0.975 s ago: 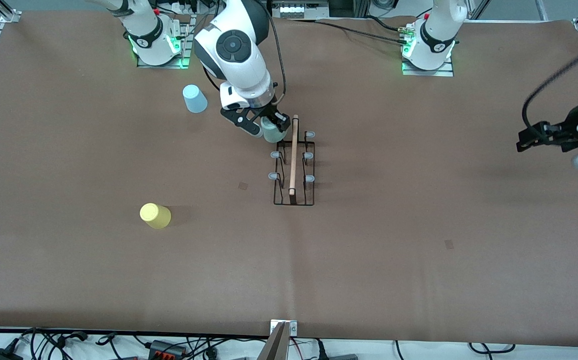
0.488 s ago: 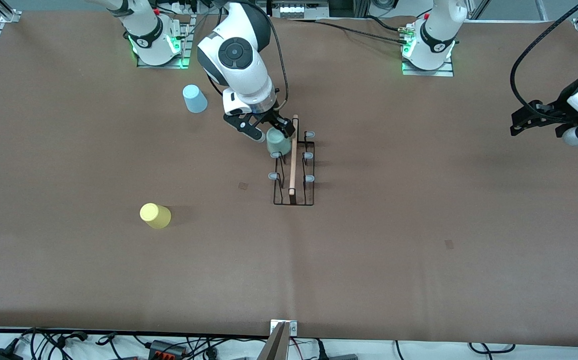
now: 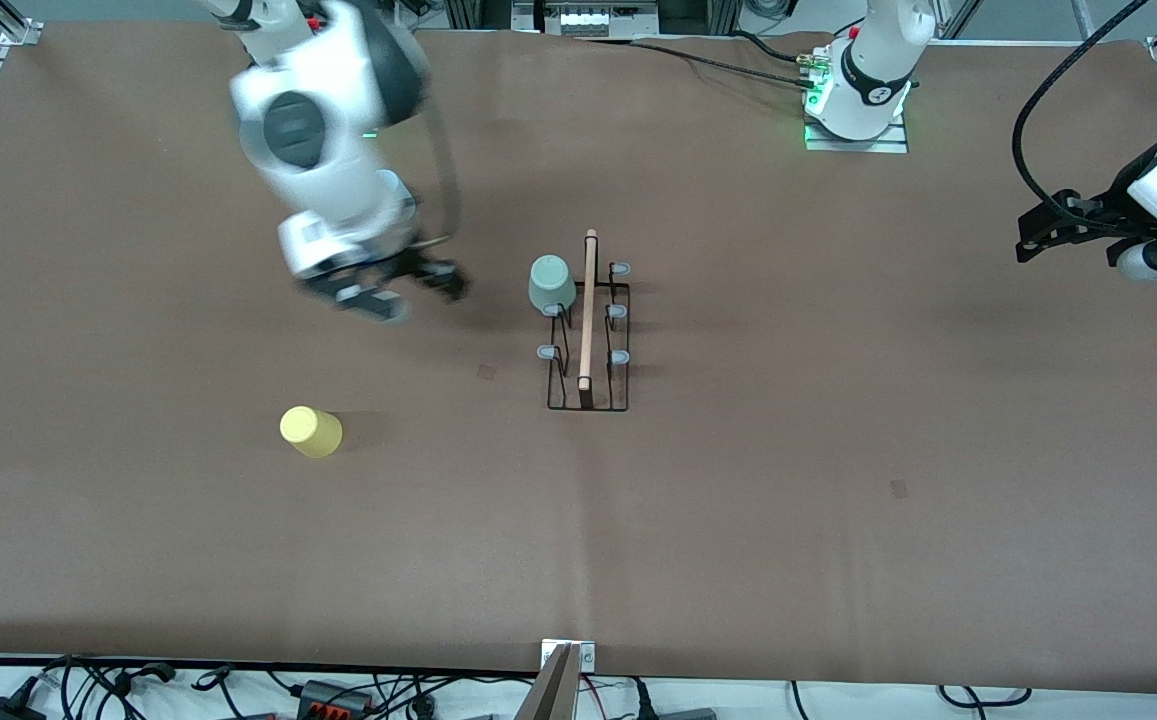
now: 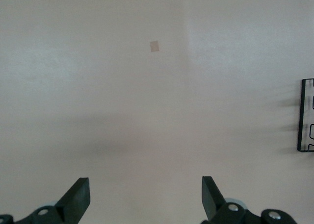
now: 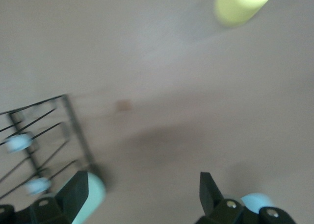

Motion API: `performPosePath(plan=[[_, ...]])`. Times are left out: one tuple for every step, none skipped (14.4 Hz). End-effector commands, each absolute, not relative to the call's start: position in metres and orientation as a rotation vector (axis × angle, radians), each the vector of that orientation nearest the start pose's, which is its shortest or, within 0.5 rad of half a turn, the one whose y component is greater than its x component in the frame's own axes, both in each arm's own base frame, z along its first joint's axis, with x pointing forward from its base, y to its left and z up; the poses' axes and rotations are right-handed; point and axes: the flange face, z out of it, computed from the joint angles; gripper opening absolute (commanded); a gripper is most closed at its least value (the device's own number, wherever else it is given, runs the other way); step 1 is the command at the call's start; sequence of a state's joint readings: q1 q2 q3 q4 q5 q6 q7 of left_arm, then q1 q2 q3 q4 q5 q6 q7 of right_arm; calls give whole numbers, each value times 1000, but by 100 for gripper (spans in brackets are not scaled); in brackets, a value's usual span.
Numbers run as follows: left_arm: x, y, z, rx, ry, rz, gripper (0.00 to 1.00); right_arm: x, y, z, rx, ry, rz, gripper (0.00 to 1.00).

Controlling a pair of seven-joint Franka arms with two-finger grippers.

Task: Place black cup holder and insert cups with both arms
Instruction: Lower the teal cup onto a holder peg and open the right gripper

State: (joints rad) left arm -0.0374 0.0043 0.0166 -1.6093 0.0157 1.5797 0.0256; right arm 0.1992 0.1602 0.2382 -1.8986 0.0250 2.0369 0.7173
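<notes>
Now that the right tool has let go and swung away wide open, the pale grey-green plastic tumbler sits on the thin black wire rack mid-tabletop. The yellow tumbler remains loose nearer the camera, while the left tool waits wide open over the left arm's end.

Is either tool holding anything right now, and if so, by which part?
Nothing is held. The right tool and left tool are both open and empty; the grey-green cup sits on the rack.
</notes>
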Motion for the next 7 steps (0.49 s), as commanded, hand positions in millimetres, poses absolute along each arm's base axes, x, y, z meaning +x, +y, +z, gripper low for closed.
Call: performPosePath(plan=[[550, -17, 611, -3130, 108, 50, 100, 574, 141, 408, -3104, 208, 72, 100], [549, -16, 611, -3129, 106, 53, 100, 584, 116, 401, -3103, 140, 45, 100], [549, -16, 611, -3129, 106, 53, 100, 594, 95, 391, -3101, 77, 10, 100], [549, -16, 611, -3129, 106, 53, 100, 602, 86, 375, -3099, 32, -9, 100], [550, -16, 611, -3127, 108, 48, 100, 610, 74, 360, -3099, -6, -39, 100], [550, -17, 612, -3127, 111, 48, 100, 617, 70, 343, -3096, -70, -81, 100], [550, -18, 611, -3129, 113, 48, 100, 624, 67, 328, -3092, -111, -118, 100]])
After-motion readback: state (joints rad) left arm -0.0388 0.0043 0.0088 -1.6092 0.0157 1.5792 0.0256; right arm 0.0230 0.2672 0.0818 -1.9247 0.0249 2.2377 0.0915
